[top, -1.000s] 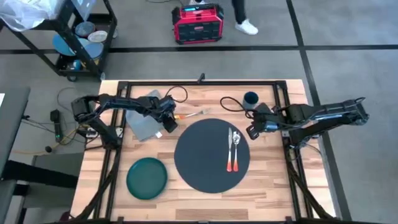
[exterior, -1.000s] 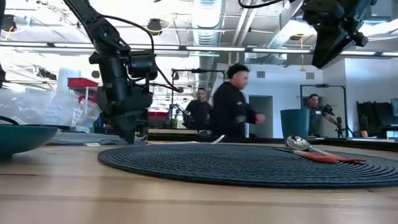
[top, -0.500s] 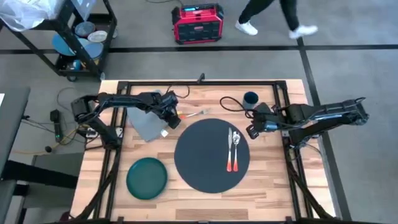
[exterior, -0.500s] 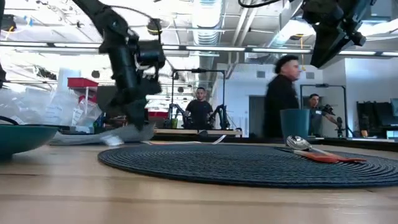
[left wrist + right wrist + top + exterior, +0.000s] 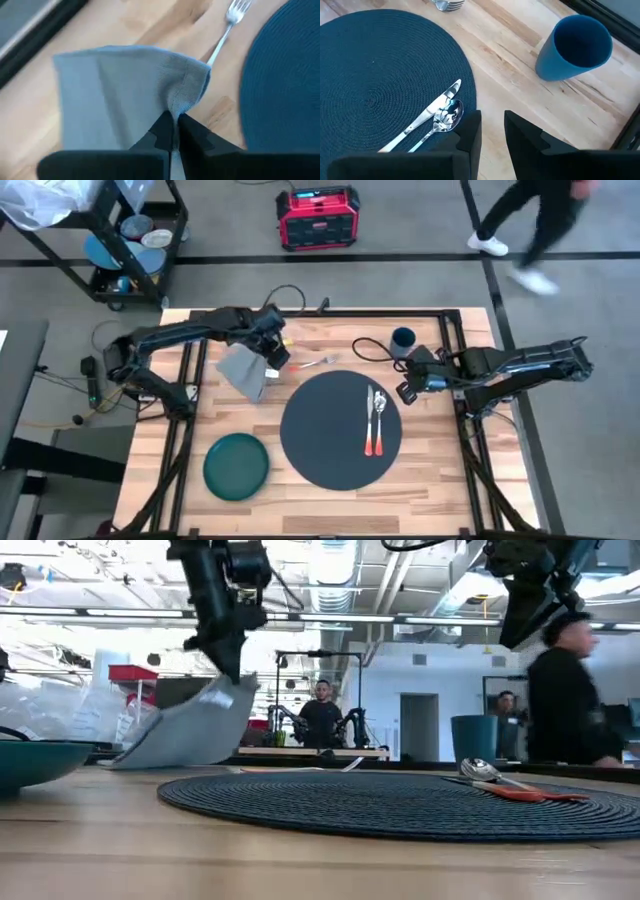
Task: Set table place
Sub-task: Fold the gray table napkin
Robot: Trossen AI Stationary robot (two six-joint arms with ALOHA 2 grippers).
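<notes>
Left pincer [image 5: 172, 131] clamped on napkin [image 5: 125, 95] — corner lifted off bench [image 5: 320, 490], left of mat [image 5: 340, 428]. Right pincer [image 5: 492, 131] apart, hovering near cup [image 5: 574, 46].

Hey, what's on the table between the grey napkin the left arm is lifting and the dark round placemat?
A fork lies there on bare wood, shown in the high view, between the napkin and the placemat.

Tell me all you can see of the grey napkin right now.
The napkin is a plain grey woven cloth. The left claw is shut on one bunched corner and holds it up, so it hangs in a slanted drape. Its lower edge looks to rest on the table, beside the fork and left of the round mat. Nothing else touches it.
</notes>
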